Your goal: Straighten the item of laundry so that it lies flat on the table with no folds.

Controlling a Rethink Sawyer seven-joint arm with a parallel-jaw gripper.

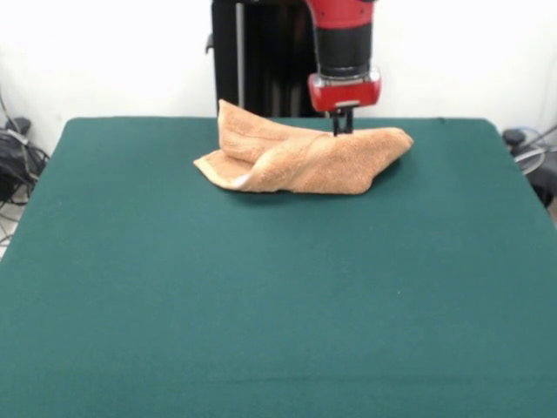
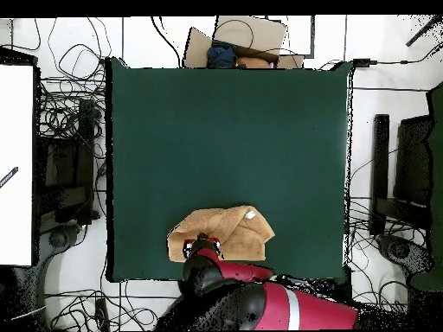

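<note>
The orange-tan terry towel (image 1: 300,157) lies crumpled and folded over itself at the far side of the dark green table (image 1: 278,287), near the robot's pedestal. In the overhead view the towel (image 2: 227,228) sits near the table's bottom edge, with a white label at its upper right corner. My gripper (image 1: 343,124) comes down from above onto the towel's upper right part; its dark fingertips are close together and touch the cloth. I cannot tell whether cloth is pinched between them. In the overhead view the arm covers the gripper (image 2: 202,245) and the towel's lower left part.
Cables, black boxes and monitors surround the table (image 2: 229,130) on the floor. A cardboard box (image 2: 238,39) with cloths stands beyond the table's near edge. The black pedestal (image 1: 261,52) stands right behind the towel.
</note>
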